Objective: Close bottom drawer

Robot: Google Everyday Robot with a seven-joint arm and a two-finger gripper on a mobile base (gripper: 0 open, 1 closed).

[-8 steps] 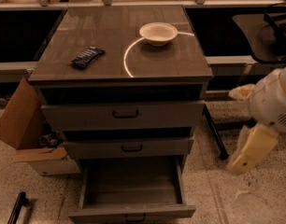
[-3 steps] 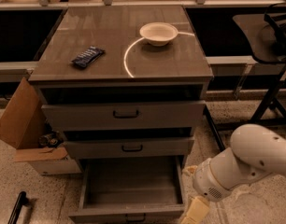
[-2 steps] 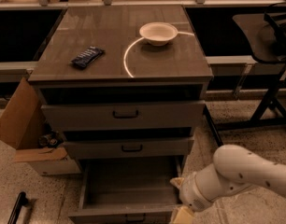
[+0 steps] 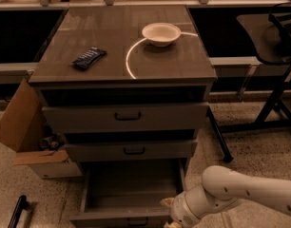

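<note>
Pushing straight into the cabinet (image 4: pixel 124 65) is what this step calls for: the force should run along the slide direction, toward the upper part of the frame, and land on the front panel near its middle, not on one corner. An off-centre shove at the right end could skew the box on its runners and jam it, so I judge that moving the contact leftward toward the handle, then pressing steadily, is the safer course.

Coming in from the lower right of the frame, the pale arm (image 4: pixel 245 191) reaches toward the drawer front. The bottom drawer (image 4: pixel 131 186) sits at the lower centre of the frame, under the two drawers above it, pulled well out with its plain interior bare to view. Its front panel lies along the bottom edge of the frame and is partly cut off there.

At the drawer's front right corner, low and just right of centre, is the gripper (image 4: pixel 168 213). It is released; whether it touches the panel cannot be told.

As for heading, the drawer faces the bottom edge of the frame, and its long axis, the width of the front panel, runs left to right across the frame. Its travel runs across that axis, up into the cabinet.
</note>
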